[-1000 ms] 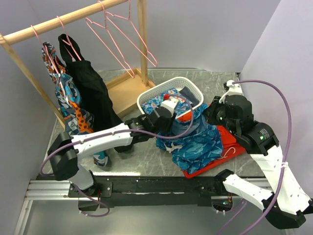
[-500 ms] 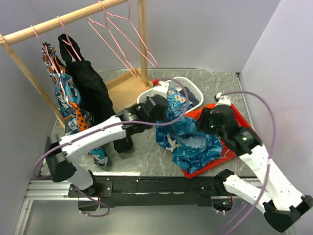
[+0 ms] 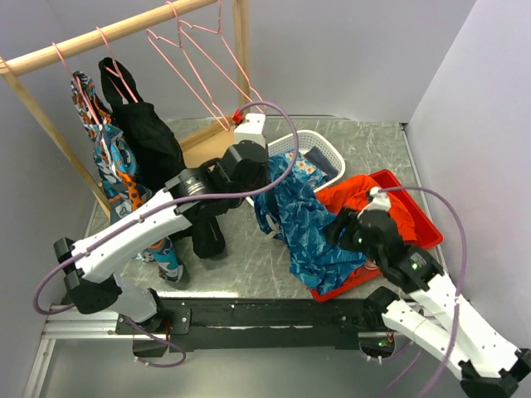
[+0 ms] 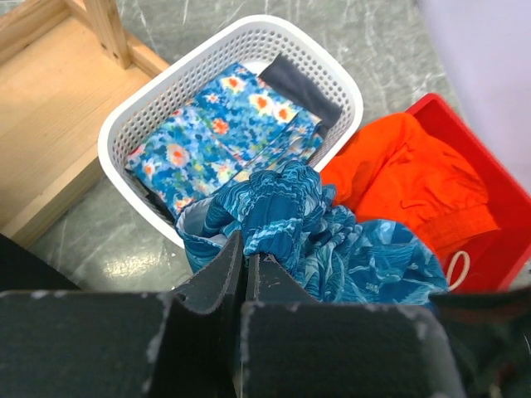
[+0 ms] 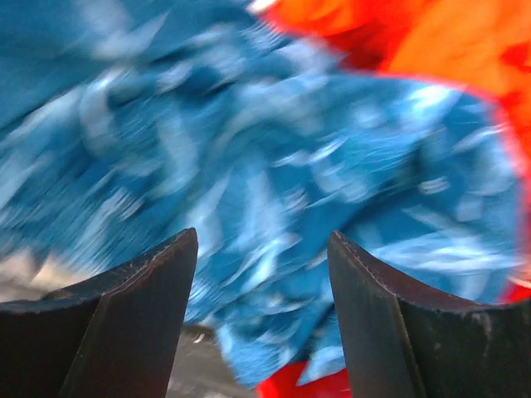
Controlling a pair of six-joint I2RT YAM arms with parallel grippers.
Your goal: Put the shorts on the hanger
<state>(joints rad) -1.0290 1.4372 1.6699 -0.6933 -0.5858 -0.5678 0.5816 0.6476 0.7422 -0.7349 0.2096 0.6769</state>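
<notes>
**Left arm holds the shorts up by a pinch; right arm stands open beside them**

The left arm stretches from its base at the near left corner diagonally across the table (image 3: pixel 232 267), elbow low and wrist high, ending just beside the near-left rim of the white basket (image 3: pixel 329 150). The left gripper (image 3: pixel 253 184) points mostly sideways, and its fingers are pressed together on a bunched fold of the shorts (image 3: pixel 303 232). In the left wrist view the pinch is plain: the dark fingers (image 4: pixel 224 278) meet with teal cloth gathered between them (image 4: pixel 282 224).

From that grip the shorts hang down and spread to the right. Their lower part lies on the table and over the near-left edge of the red tray (image 3: pixel 421 222). They partly cover an orange garment (image 3: pixel 365 196) lying in the tray. They are well apart from the pink hangers (image 3: pixel 187 81), which hang on the wooden rail (image 3: pixel 108 33) at the back.

The right arm comes in low from the near right, its forearm angled up and left over the tray. The right gripper (image 3: pixel 338 229) faces the right side of the shorts, fingers spread wide. Its wrist view is blurred; leaf-print cloth (image 5: pixel 249 157) fills the gap beyond the two fingers (image 5: pixel 149 290), and I cannot tell whether they touch it.

A flowered blue cloth (image 4: pixel 224 133) lies folded in the basket.
</notes>
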